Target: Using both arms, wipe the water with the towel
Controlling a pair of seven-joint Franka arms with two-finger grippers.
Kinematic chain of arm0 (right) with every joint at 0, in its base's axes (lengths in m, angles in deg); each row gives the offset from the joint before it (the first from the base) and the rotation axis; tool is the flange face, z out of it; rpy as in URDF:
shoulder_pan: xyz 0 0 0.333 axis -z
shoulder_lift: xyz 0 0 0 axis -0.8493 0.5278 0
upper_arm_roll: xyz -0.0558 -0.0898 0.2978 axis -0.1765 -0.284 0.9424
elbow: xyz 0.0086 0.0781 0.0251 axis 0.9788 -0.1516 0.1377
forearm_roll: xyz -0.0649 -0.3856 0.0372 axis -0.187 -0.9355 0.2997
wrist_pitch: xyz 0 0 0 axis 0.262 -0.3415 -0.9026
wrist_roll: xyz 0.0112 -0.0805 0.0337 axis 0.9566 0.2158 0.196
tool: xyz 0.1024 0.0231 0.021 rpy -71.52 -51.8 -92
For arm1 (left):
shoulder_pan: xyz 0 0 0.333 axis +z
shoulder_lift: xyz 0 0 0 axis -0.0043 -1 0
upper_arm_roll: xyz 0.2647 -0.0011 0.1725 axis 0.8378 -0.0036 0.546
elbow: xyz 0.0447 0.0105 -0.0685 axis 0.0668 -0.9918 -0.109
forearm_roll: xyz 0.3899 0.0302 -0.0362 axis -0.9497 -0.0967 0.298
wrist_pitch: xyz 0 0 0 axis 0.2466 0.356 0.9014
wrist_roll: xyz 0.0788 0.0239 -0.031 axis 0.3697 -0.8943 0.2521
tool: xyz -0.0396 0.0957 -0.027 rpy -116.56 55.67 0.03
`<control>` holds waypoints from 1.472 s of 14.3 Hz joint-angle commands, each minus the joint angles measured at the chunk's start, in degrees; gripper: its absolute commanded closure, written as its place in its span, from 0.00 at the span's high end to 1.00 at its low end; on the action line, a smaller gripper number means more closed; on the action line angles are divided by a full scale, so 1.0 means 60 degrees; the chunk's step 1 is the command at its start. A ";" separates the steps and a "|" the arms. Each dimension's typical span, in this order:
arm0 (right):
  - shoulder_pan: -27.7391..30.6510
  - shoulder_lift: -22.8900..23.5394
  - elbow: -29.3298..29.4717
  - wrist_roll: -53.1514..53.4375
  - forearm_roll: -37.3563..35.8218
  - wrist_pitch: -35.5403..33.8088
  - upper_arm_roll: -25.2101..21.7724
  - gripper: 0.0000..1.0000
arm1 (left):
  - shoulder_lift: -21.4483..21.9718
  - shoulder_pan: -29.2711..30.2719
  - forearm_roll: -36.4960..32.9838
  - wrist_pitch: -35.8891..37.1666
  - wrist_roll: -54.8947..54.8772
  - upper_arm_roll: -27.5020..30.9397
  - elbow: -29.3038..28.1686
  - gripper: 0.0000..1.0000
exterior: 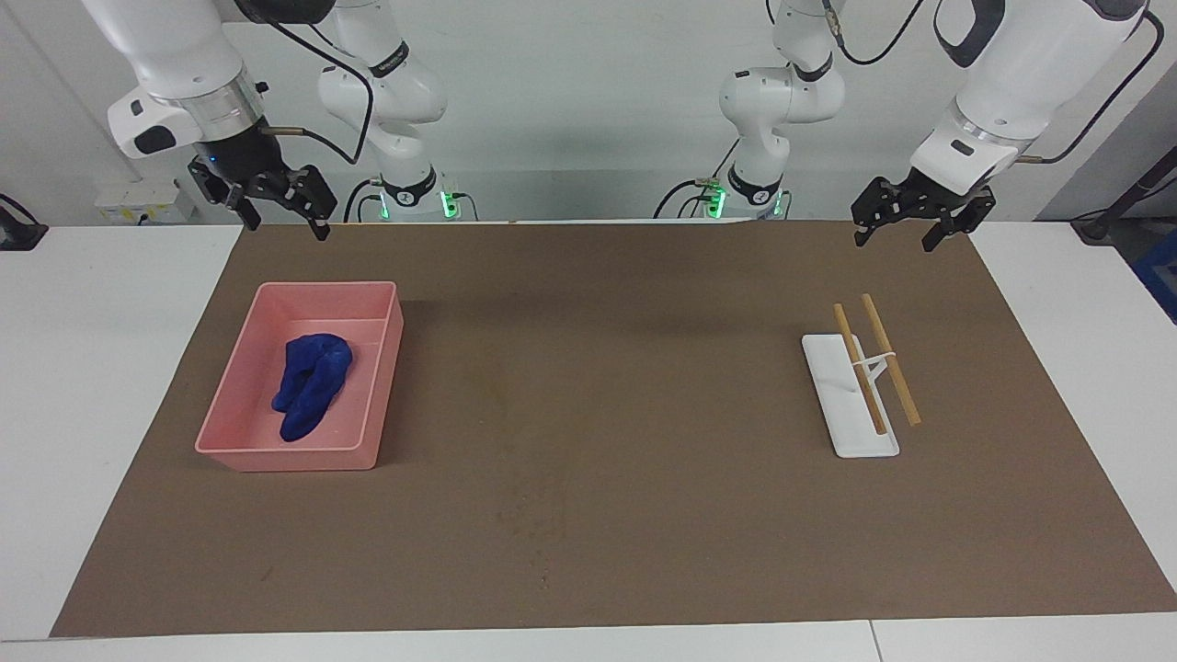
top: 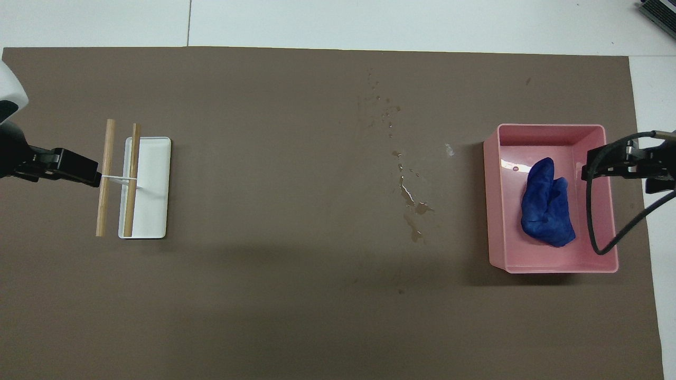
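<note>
I see the towel (exterior: 313,384) bunched in the pink tray (exterior: 241,366) at the right arm's end of the counter (exterior: 588,552), the water (top: 406,195) mid-mat. Both wait raised, fingers spread and empty: right end effector (exterior: 276,204) above the mat's robot-side edge by the tray, left end effector (exterior: 915,221) above its own end of the mat. My worry: a shallow pinch could drag the tray along or lift only a fold.

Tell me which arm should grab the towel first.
Right. The right gripper hangs above the pink tray's end of the mat, where the towel lies; the left gripper waits above the white rack.
</note>
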 commanded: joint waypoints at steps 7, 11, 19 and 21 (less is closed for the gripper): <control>-0.0032 -0.0075 -0.0536 -0.1050 -0.0009 0.0214 0.0100 1.00 | 0.0309 -0.0128 -0.0179 0.0026 -0.0142 0.0125 -0.0321 1.00; -0.0047 -0.0075 -0.0536 -0.1188 -0.0023 0.0288 0.0086 1.00 | 0.0309 -0.0128 -0.0179 0.0026 -0.0142 0.0125 -0.0321 1.00; -0.0076 -0.0192 -0.0770 -0.0807 -0.0287 0.0493 0.0130 1.00 | 0.0309 -0.0128 -0.0179 -0.0033 -0.0157 0.0125 -0.0321 1.00; -0.0076 -0.0192 -0.0785 -0.0806 -0.0287 0.0507 0.0130 1.00 | 0.0279 -0.0114 -0.0179 -0.0382 -0.0156 0.0110 -0.0321 1.00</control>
